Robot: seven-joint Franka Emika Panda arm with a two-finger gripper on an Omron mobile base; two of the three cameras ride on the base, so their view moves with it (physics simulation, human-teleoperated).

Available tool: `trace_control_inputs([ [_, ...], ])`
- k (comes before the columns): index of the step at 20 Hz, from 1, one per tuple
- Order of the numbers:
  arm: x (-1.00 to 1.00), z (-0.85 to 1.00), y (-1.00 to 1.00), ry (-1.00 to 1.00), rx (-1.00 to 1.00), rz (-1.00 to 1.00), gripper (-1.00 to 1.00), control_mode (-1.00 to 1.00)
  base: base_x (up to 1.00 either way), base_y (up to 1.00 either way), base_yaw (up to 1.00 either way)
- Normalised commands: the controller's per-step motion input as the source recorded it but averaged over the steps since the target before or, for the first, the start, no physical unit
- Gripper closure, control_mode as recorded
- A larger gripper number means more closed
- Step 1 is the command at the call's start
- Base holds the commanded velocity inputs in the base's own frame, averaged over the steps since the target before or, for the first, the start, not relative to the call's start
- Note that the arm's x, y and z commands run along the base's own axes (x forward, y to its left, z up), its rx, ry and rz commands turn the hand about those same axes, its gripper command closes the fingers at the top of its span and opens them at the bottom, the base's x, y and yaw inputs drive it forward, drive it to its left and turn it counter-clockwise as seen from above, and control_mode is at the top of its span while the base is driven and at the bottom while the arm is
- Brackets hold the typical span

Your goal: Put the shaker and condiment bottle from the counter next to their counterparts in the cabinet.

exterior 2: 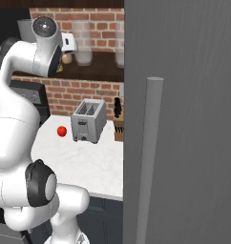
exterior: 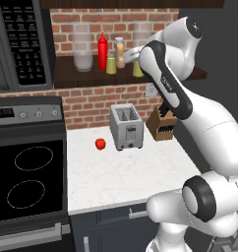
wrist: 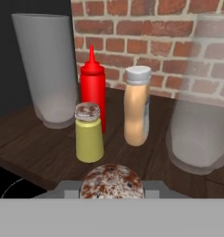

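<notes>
Left base view: cabinet (exterior: 67, 78) carried a clear jar (exterior: 83, 49) toward its left end, then the red squeeze bottle (exterior: 103, 51), a shelf shaker (exterior: 111, 63) and the condiment bottle (exterior: 120, 52) near its middle; the arm reached up to the shelf's right part, with the shaker (exterior: 137, 69) showing yellow-green just behind the forearm near the front edge.
Counter below: toaster (exterior: 126, 126) and knife block (exterior: 161, 124) stood along the back edge, a tomato (exterior: 100, 143) lay left of the toaster.
Right base view: arm rose at the left toward the shelf; a grey panel blocked the right half, and the toaster and tomato sat on the counter.
Hand view: gripper (wrist: 112, 194) sat low at the shelf's front edge, jaws closed on the shaker and held apart by its width, whose speckled cap sat between the fingertips.
Shelf ahead: shelf shaker stood nearest, red squeeze bottle just behind it, condiment bottle just beside both, second clear jar (wrist: 202, 106) at the right.
Progress: condiment bottle appeared already placed; shaker remained held.
Risk: pushing forward could have knocked the shelf shaker into the red bottle; releasing too close to the front edge could have tipped the shaker off; swinging right could have struck the jar.
</notes>
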Motion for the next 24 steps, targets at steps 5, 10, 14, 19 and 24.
trace_control_inputs([
  [5, 0.07, 0.0, 0.0, 0.0, 0.03, 0.0, 1.0, -1.0, 0.0, 0.0, 0.0],
  [10, 0.12, 0.0, 0.0, 0.0, 0.03, 0.0, 1.0, -1.0, 0.0, 0.0, 0.0],
  [14, 0.16, 0.0, 0.0, 0.0, 0.03, 0.0, 1.0, -1.0, 0.0, 0.0, 0.0],
  [19, 0.2, 0.0, 0.0, 0.0, 0.03, 0.0, 1.0, -1.0, 0.0, 0.0, 0.0],
  [24, 0.21, 0.0, 0.0, 0.0, 0.01, 0.0, 1.0, -1.0, 0.0, 0.0, 0.0],
])
